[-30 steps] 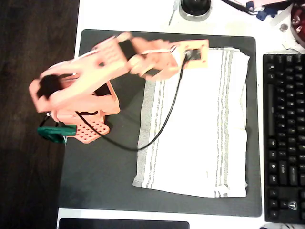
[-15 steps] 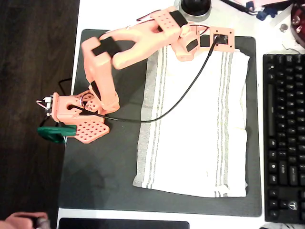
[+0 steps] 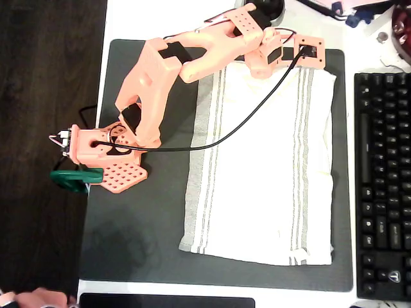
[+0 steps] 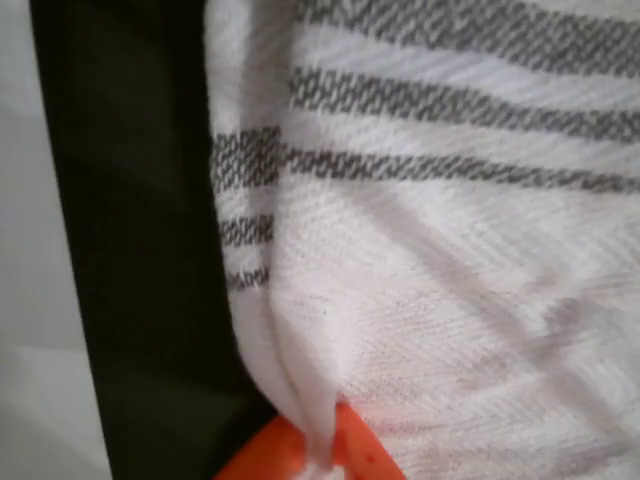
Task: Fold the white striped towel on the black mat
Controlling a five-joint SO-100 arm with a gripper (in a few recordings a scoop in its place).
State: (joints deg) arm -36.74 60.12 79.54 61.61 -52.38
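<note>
You are pinching a ridge of the white striped towel (image 4: 450, 330) at its far edge in the gripper (image 4: 318, 440), while its long axis is running back from the fingers across the black mat (image 3: 148, 244).

White desk (image 3: 167, 19) beside dark wooden floor (image 3: 38, 77)

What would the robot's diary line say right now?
claw: pinching white striped towel edge | place: towel's top edge, overhead view | towel: flat on black mat | fold: not started
</note>
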